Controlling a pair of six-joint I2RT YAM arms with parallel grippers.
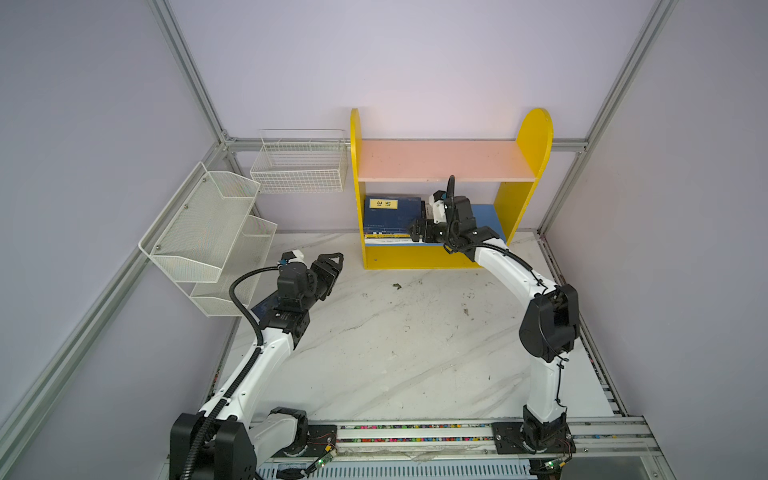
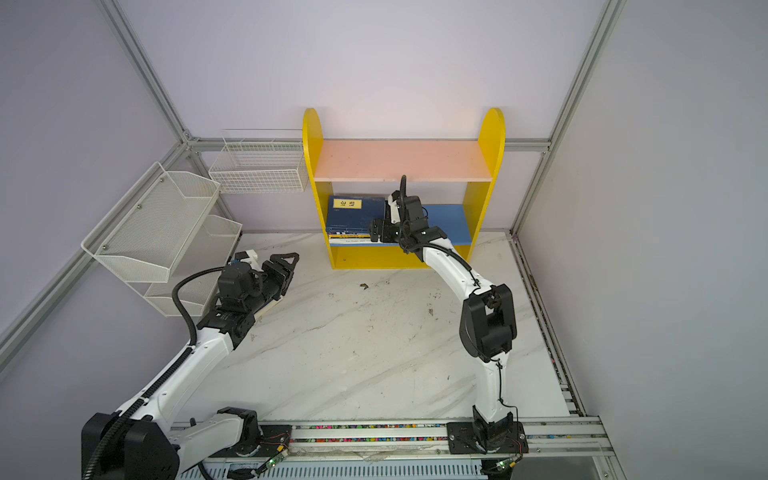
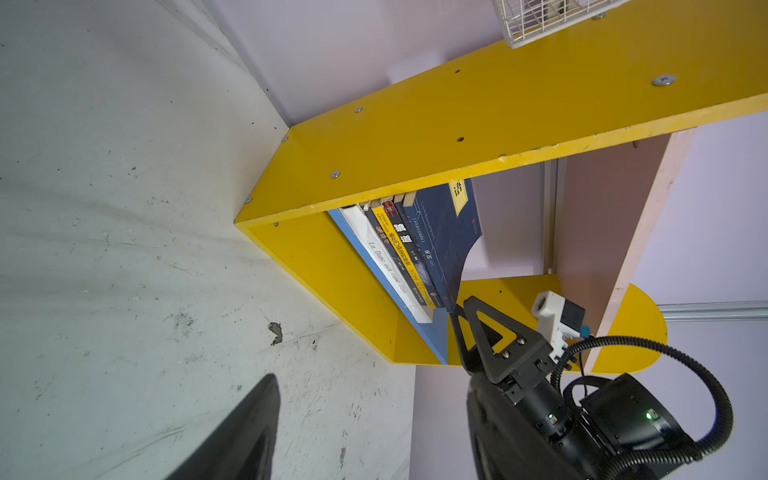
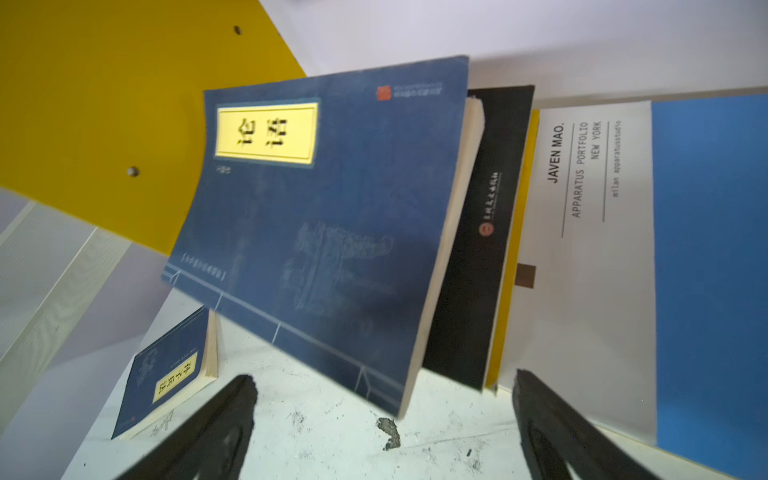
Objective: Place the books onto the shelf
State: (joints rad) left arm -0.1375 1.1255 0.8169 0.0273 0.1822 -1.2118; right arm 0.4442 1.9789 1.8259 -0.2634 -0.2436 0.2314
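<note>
R arm: base at the rail's right end, elbow high, forearm reaching fwd and inward into the shelf. The wrist is in the lower bay, between the pink board and the blue board. Right tool sits at the front edge of the books, pointing at them. Its fingers are spread wide in my R wrist view, nothing between them. Can't tell if a tip touches the stack.

Books: stacked flat on the left part of the blue board, next to the left side panel. White book is at the bottom, then yellow book, black book, and top navy book w/ yellow label. The top one is tilted off the rest and smeared in that view. L wrist view shows its cover bowed away from the stack near the right tool.

L arm: stretched fwd from the rail's left end, wrist bent. Left tool is rolled on its side above the tabletop, beside the mesh rack, aimed toward the shelf's left foot and well apart from it. Both fingers show at the bottom of the L wrist view. The tool looks partly spread, empty.

One more navy book lies flat on the tabletop, mostly hidden by the L arm in both top views.
</note>
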